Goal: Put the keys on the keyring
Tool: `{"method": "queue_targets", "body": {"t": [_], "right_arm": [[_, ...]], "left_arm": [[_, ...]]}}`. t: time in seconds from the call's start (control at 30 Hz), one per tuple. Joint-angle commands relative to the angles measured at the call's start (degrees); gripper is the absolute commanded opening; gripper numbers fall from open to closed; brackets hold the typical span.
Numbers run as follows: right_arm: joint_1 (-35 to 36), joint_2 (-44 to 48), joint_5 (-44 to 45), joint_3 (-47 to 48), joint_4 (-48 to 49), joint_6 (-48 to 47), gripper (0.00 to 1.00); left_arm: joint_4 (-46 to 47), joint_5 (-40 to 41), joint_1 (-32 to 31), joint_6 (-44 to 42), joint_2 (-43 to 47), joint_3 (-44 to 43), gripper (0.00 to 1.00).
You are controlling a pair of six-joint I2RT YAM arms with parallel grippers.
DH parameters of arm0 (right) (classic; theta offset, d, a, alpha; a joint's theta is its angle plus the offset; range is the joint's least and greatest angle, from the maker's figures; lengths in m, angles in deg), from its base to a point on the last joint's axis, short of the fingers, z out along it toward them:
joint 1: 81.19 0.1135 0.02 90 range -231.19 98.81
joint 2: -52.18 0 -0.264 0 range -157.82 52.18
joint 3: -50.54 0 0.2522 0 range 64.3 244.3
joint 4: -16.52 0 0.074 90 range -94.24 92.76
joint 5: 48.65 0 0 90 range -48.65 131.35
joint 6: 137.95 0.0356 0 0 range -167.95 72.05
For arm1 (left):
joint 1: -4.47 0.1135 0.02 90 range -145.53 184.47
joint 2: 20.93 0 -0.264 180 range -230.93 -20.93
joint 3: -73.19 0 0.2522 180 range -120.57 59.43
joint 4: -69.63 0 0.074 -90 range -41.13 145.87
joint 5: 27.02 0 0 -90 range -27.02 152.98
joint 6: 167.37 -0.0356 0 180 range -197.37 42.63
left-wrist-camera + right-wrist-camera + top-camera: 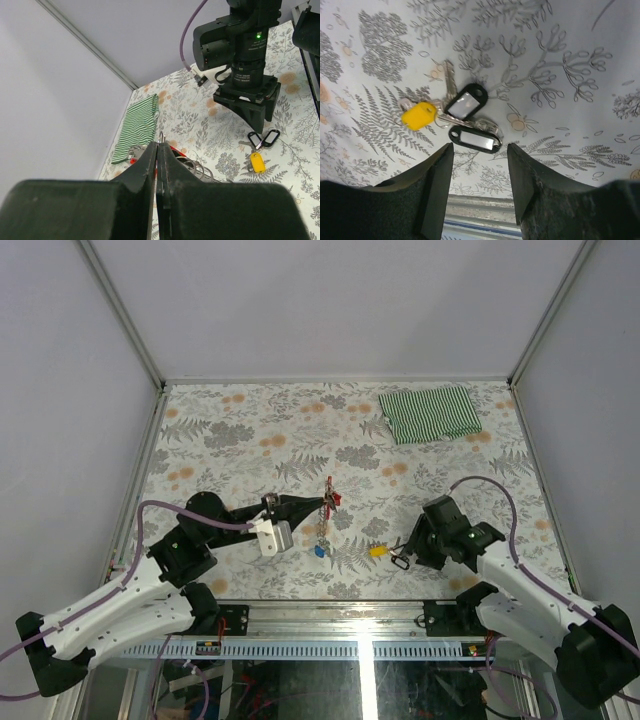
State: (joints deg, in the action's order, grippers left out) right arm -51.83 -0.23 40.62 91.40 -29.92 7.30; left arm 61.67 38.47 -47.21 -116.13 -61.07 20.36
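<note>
1. The right gripper [480, 150] stands about half open, pointing down at the bunch with the yellow key [420, 115]. That key lies on the table [250, 440] at about 10 o'clock from the gap between the fingers.
2. I'd say the step in hand is picking up that yellow key. The gripper should shift towards 10 o'clock so the plastic head sits squarely between the pads, then close low.
3. In the way are two black tags [466, 104], lying right under the open fingers and touching the bunch. A silver key [449, 80] pokes out at 12 o'clock. Closing where it now stands would likely catch a tag instead.
4. The left gripper [325, 502] is pinched together, apparently on the keyring [329, 492] at its red clip. From above, the chain trails towards 6 o'clock, with the blue key [320, 551] at its end. I cannot tell if that key is threaded.
5. The bunch lies at about 4 o'clock from the clip, near it.
6. A green striped cloth [430, 414] lies well apart at 1 o'clock.
</note>
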Motion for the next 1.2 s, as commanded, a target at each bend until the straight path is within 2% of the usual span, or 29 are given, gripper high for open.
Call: {"method": "queue_targets", "body": {"t": [0.0,0.33,0.7,0.9,1.17], "right_arm": [[0.2,4.3,-3.7,-4.3,0.6,5.3,0.52],[0.2,6.6,-5.0,-10.0,7.7,10.7,0.45],[0.2,9.1,-0.2,-10.4,3.9,11.3,0.42],[0.2,8.3,-0.4,-10.3,4.7,10.8,0.41],[0.2,7.8,-1.0,-11.7,7.3,11.2,0.31]], "left_arm": [[5.4,-1.0,0.4,0.4,0.3,-2.3,0.00],[4.9,-1.2,0.4,0.4,-0.2,-2.8,0.00],[4.6,-1.0,0.3,0.4,-0.2,-2.7,0.00],[4.7,-1.1,0.4,0.5,-0.5,-2.7,0.00],[4.5,-1.1,0.4,0.6,-0.6,-3.0,0.00]]}}
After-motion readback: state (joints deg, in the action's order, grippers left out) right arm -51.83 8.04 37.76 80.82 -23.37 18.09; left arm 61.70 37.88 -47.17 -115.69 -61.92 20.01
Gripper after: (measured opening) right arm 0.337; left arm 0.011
